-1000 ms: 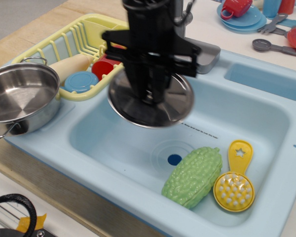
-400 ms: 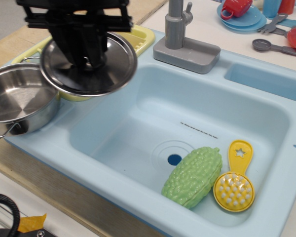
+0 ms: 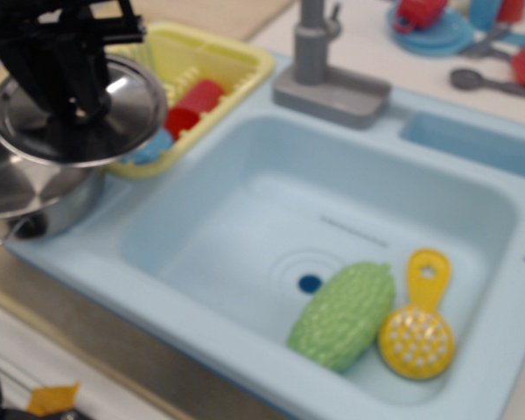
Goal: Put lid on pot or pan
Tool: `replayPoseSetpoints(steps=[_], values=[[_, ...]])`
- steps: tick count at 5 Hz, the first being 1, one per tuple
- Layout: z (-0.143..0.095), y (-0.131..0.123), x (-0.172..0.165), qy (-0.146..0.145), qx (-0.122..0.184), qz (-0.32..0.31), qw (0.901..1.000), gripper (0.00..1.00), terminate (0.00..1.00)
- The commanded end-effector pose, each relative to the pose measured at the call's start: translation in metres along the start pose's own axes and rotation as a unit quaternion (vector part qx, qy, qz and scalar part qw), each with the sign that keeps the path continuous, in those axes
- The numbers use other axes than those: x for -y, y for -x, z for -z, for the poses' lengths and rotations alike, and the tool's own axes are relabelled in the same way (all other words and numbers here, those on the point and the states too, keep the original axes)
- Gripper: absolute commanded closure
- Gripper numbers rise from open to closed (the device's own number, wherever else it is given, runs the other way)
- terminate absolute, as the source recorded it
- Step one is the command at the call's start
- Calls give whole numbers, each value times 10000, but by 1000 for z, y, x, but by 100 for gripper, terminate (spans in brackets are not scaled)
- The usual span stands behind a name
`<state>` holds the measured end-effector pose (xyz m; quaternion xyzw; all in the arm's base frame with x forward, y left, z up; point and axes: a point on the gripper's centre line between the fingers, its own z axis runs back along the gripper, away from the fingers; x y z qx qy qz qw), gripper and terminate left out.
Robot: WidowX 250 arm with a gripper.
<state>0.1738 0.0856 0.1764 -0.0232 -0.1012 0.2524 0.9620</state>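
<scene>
Pale blue plastic fills most of the view: a toy sink (image 3: pixel 472 188) set into a wooden counter (image 3: pixel 96 346), its basin open toward the onlooker. The whole picture is slightly blurred.

At the far left, a black tool (image 3: pixel 66 79) reaches down from the top edge and is clamped on the centre of the lid (image 3: pixel 114 114), a shiny round steel disc. The knob itself is hidden behind the tool's dark fingers. The lid hangs a little tilted, directly above the right part of the pot (image 3: pixel 35 197), overlapping its rim from this angle; whether the two touch cannot be told. The pot, shiny steel with shallow walls, sits on the sink's left ledge, and a thin wire handle shows at its lower left.

Just behind the lid sits a yellow dish rack (image 3: pixel 210 66) holding a red cup (image 3: pixel 195 103) and something blue, mostly hidden by the lid.

A grey faucet (image 3: pixel 319 66) stands at the back of the basin. Inside the basin, near the front right, lie a bumpy green vegetable (image 3: pixel 343 315) and, touching it on the right, a yellow scrubbing brush (image 3: pixel 417 328). A dark blue drain (image 3: pixel 310 283) lies just left of the vegetable.

Blurred red and blue dishes sit at the top right.
</scene>
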Motion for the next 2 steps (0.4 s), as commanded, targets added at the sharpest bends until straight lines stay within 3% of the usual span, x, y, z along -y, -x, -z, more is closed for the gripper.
replayPoseSetpoints(steps=[1,2], values=[[0,3,-26,47,170,-222,9996,100,0],[4,5,-37,50,83,-324,9994,100,100]])
